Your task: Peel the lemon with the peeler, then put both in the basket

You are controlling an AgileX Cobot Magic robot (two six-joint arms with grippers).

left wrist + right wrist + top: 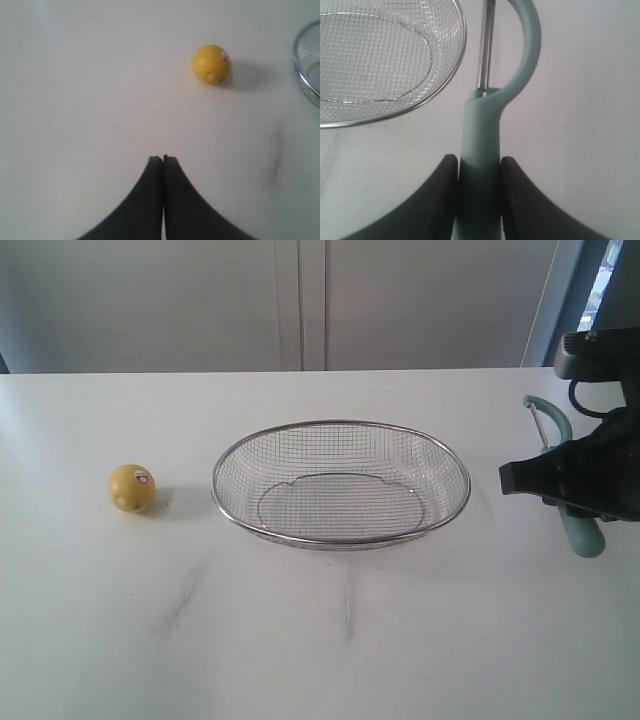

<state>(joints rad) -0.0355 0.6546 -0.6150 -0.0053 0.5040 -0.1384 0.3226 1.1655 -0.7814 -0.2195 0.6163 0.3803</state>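
The yellow lemon [131,488] with its red-and-white sticker rests on the white table, left of the wire-mesh basket [465,480]. The left wrist view shows the lemon [211,64] well ahead of my left gripper [163,159], which is shut with nothing in it; this gripper is out of the exterior view. My right gripper [560,485] is shut on the teal handle of the peeler [583,535], right of the basket. In the right wrist view the peeler [480,125] runs out between the fingers, its looped head and metal blade beside the basket rim [455,65]. Whether the peeler is off the table is unclear.
The basket holds nothing and its rim [301,70] shows at the edge of the left wrist view. A grey wall stands behind the table's far edge [300,371]. The black right arm [600,350] reaches in from the right.
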